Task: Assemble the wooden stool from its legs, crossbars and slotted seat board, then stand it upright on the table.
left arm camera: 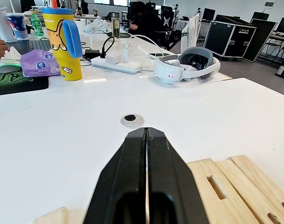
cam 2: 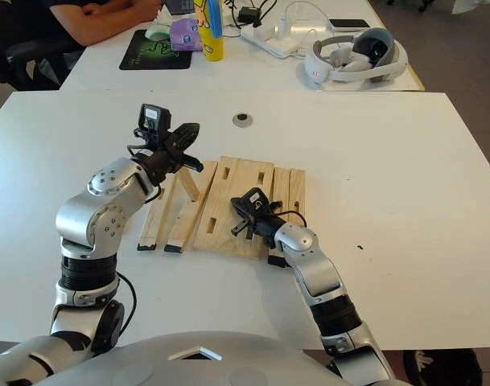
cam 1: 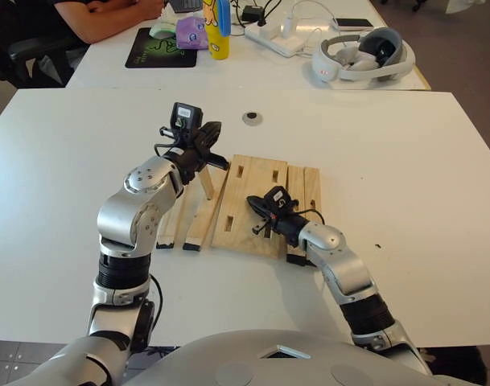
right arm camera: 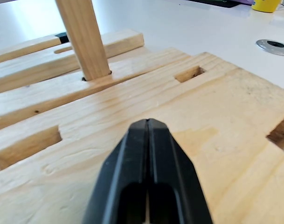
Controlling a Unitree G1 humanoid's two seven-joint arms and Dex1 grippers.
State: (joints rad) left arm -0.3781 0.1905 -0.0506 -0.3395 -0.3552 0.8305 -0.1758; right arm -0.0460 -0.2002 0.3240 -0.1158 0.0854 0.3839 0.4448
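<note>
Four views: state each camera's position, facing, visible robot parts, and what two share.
Left eye: on the head, facing forward-down at the slotted seat board; both arms show.
Right eye: beside it; same scene, arms.
Left wrist: looks past shut left tool across the table to the headset.
Right wrist: looks past shut right tool over the board at an upright wooden bar.
Wrist views share the grommet.

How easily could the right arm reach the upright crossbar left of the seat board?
Probably yes: the right gripper is shut over the seat board, only bare board between it and the crossbar. The left gripper crowds the crossbar's top.
</note>
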